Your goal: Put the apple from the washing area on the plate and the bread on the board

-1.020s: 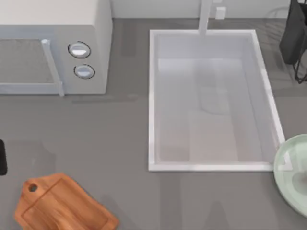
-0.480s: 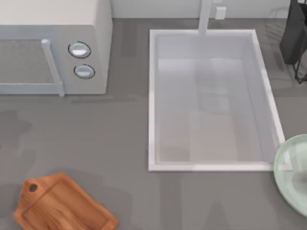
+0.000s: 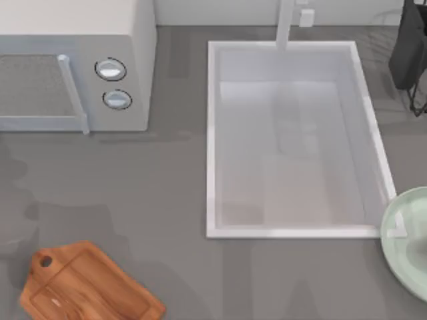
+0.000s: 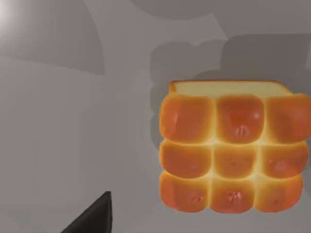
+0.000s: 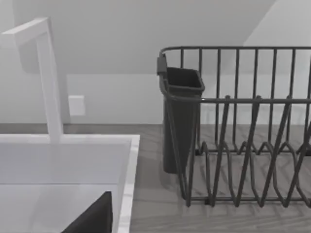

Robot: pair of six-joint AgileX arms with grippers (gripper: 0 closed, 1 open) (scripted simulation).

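Nearest, at the table's front left, lies the orange-brown wooden cutting board with its round-holed handle, bare on top. At the right edge sits the pale mint-green round plate. The left wrist view looks down on the golden-brown pull-apart bread loaf, resting on grey table; whether either gripper is open, I cannot tell. Farther back is the white rectangular sink basin with its faucet, left of it a white microwave, and at far right a dark wire dish rack.
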